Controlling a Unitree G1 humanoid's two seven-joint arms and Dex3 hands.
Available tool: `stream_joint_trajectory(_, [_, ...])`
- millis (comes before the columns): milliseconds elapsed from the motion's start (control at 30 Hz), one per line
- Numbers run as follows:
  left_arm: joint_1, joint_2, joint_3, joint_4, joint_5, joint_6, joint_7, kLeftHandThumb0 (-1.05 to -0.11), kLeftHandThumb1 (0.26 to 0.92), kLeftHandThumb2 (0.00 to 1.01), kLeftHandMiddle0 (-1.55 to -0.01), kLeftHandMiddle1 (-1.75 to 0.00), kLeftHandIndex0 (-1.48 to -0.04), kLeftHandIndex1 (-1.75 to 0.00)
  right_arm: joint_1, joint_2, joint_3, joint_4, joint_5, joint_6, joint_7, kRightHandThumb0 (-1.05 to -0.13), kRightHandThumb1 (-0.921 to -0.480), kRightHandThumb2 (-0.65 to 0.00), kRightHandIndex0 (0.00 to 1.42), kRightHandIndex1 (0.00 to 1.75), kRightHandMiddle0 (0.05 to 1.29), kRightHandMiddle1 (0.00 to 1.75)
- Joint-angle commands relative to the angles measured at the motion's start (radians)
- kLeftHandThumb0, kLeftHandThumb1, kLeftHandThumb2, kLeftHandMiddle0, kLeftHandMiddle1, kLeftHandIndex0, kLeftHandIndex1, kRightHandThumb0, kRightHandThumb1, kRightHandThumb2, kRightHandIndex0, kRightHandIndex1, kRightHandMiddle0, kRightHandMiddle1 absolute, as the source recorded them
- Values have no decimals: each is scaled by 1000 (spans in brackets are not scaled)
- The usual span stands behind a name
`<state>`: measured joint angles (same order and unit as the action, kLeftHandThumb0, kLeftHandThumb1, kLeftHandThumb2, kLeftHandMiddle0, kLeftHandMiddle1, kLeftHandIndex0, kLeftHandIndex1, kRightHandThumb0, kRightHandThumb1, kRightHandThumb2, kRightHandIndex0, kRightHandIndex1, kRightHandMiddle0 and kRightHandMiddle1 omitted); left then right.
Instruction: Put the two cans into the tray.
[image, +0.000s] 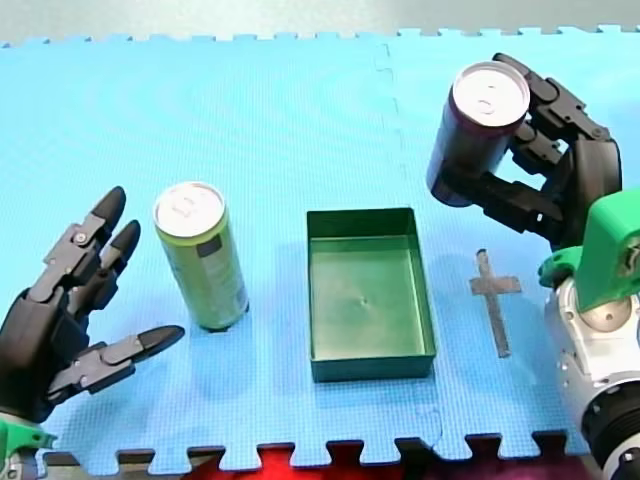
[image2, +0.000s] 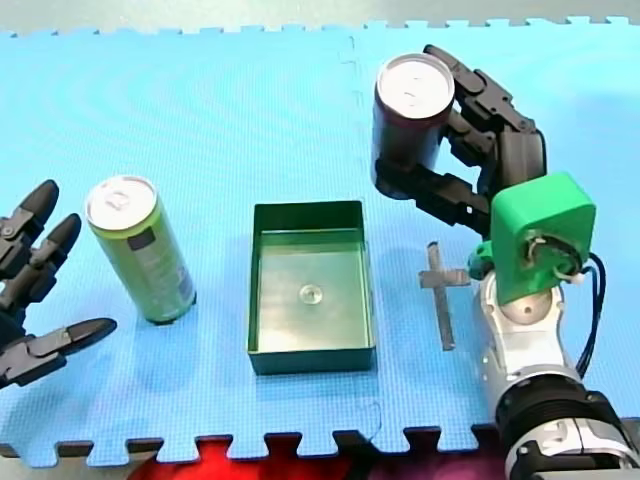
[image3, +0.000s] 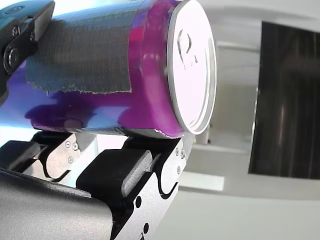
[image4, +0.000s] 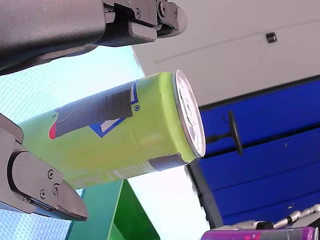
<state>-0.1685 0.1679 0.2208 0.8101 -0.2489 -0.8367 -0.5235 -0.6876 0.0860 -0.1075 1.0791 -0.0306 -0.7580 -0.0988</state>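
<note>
Right hand (image: 545, 165): purple can (image: 478, 125), tape (image3: 80, 55) wrist-visible — left hand (image: 70, 300) beside green can (image: 205, 265).

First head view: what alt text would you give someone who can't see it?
The robot's right hand grips a purple can, to the right of a green tray on a blue mat. A green can stands upright left of the tray, with the open left hand beside it.

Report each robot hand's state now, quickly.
Left robot hand: open, holding nothing, left of the green can.
Right robot hand: shut on the purple can, right of the tray.
</note>
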Motion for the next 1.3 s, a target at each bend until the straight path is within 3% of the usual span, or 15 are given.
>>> stream_joint_trajectory(0, [-5,2,0,3,0,-6,5,-1046,721,3,-184,-4,-145,-1,-6,5,9,-26,-3,7,-7,-401,-733,-2,1317,4,1171,1])
stream_joint_trajectory(267, [-13,5,2,21,5,-14,10,-1048,728,4,-191,-6,-150,-2,17,19,34,-74,-21,45,-18,-382,-743,-4,1321,3,1172,1])
stream_joint_trajectory(433, [-23,8,3,42,7,-22,9,-1048,732,5,-193,-6,-154,-4,36,35,67,-134,-58,90,-54,-380,-750,-4,1322,3,1168,0])
stream_joint_trajectory(567, [-25,10,3,50,8,-26,9,-1048,734,5,-195,-6,-154,-3,50,42,82,-168,-68,113,-65,-383,-754,-4,1323,3,1165,0])
stream_joint_trajectory(933, [-20,8,1,44,9,-26,14,-1048,738,4,-200,-7,-158,-4,71,56,114,-184,-82,132,-70,-390,-756,-1,1324,1,1156,0])
stream_joint_trajectory(1067, [-16,6,0,40,8,-27,14,-1048,740,4,-199,-6,-158,-3,79,62,121,-191,-75,148,-56,-393,-756,0,1322,0,1147,0])
stream_joint_trajectory(1167, [-12,5,0,37,8,-27,14,-1048,741,4,-198,-5,-157,-2,91,66,123,-214,-62,187,-35,-396,-758,-1,1321,0,1140,0])
stream_joint_trajectory(1267, [-10,5,0,37,8,-28,14,-1048,743,5,-196,-4,-155,-1,104,68,129,-243,-64,228,-32,-398,-760,-1,1322,0,1135,0])
